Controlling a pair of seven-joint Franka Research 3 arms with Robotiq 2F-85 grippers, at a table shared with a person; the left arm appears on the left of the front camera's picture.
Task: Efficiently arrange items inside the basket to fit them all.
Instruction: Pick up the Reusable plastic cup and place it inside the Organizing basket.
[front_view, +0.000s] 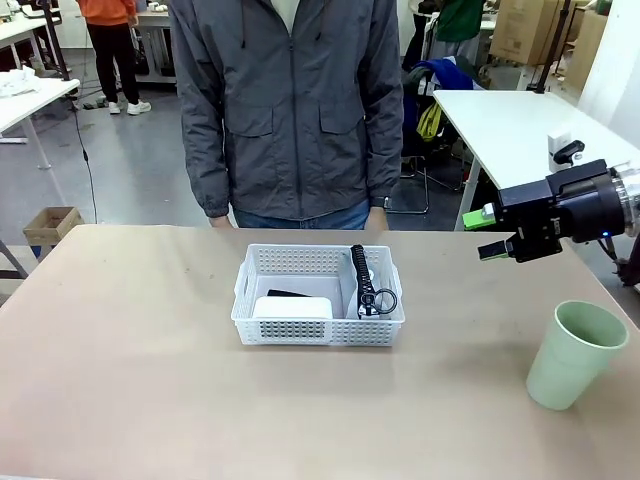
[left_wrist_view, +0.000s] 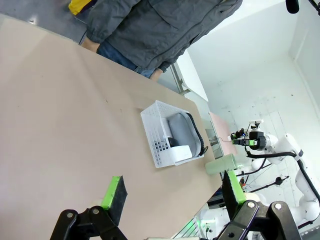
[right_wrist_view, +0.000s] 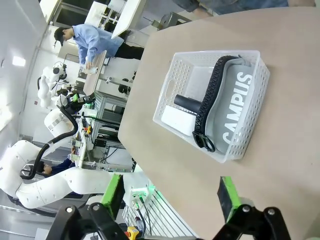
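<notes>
1. my right gripper (front_view: 486, 234) hangs above the table (front_view: 120, 350), its jaws spread wide with nothing between the green pads.
2. my left gripper (left_wrist_view: 172, 192) is parted and empty too, held high over bare tabletop.
3. the white lattice basket (front_view: 320, 330) sits ahead of both sets of jaws, well apart from each.
4. inside it the grey pouch (right_wrist_view: 235, 107) stands on edge along one side wall, black trim up. the white box (front_view: 292, 307) and the black stapler (front_view: 288, 294) lie just beside it.
5. the pale green cup (front_view: 575, 355) stands upright on the table outside the basket, lower than my right jaws and back toward the wrist.
</notes>
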